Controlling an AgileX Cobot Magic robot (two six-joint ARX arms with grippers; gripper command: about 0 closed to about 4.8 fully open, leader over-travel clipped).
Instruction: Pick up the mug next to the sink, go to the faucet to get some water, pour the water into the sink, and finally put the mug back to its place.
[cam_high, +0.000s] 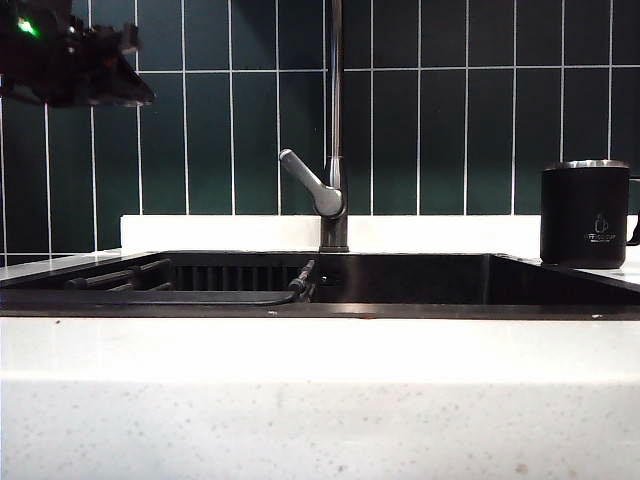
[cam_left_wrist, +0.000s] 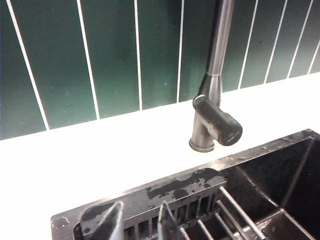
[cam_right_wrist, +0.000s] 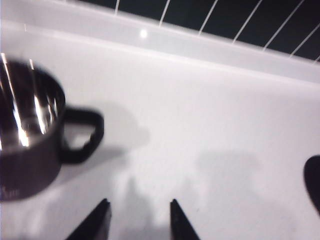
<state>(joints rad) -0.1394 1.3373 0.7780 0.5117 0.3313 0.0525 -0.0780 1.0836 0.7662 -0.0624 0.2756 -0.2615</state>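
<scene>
Your right gripper (cam_right_wrist: 137, 220) hung parted and empty beside the mug (cam_right_wrist: 30, 125); your left gripper (cam_left_wrist: 140, 222), narrowly parted, hovered near the faucet (cam_left_wrist: 212, 120).

The only marking in view is a small pale logo (cam_high: 600, 227) on the side of the matte black cylindrical mug with a shiny steel rim (cam_high: 585, 214), standing at the right edge of the exterior frame. It shows a small cup-like emblem above a short line of lettering, too small to read. In the right wrist view, faint pale lettering at the lower left of the frame, low on the mug's wall, is blurred and illegible.
</scene>
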